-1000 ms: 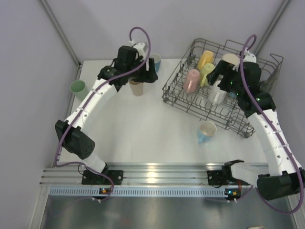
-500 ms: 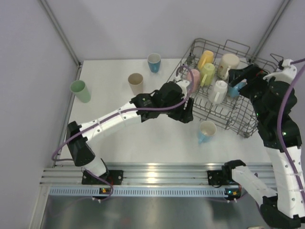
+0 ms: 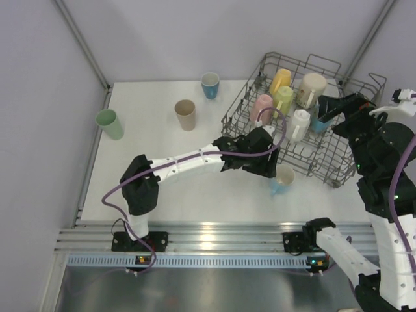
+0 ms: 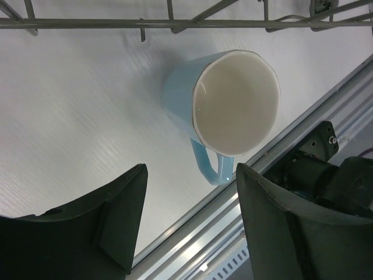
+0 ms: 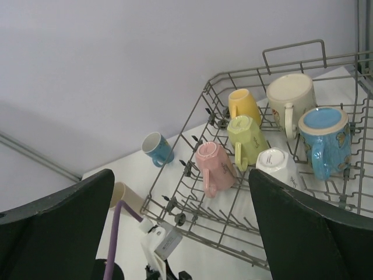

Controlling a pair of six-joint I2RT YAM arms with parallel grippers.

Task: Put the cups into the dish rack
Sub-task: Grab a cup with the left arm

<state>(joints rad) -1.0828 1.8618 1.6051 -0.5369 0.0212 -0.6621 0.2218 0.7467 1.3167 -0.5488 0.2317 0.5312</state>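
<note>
A light blue mug [image 4: 233,111] with a cream inside stands upright on the table [image 3: 195,188], just in front of the dish rack [image 3: 338,177]. My left gripper [image 4: 189,175] is open right beside it. The mug's handle [image 4: 213,168] is still below the fingertips, not touching them. From above, the left gripper [image 3: 273,169] sits at the mug [image 3: 283,176]. My right gripper [image 5: 180,175] is open and empty, raised over the rack's right end [image 3: 331,109]. Pink [image 5: 213,166], lime [image 5: 247,135], yellow [image 5: 243,104], cream [image 5: 289,93], white [image 5: 278,166] and blue [image 5: 325,140] cups sit in the rack [image 5: 192,125].
A beige tumbler [image 3: 185,114], a blue mug [image 3: 210,84] and a mint green tumbler [image 3: 109,123] stand on the table's left and back. The metal rail [image 4: 280,151] at the table's near edge runs close in front of the light blue mug. The left arm [image 3: 188,162] stretches across the table's middle.
The left arm swung from the beige tumbler at the back across to the light blue mug, jaws narrowing a little. The right arm lifted back off the rack.
</note>
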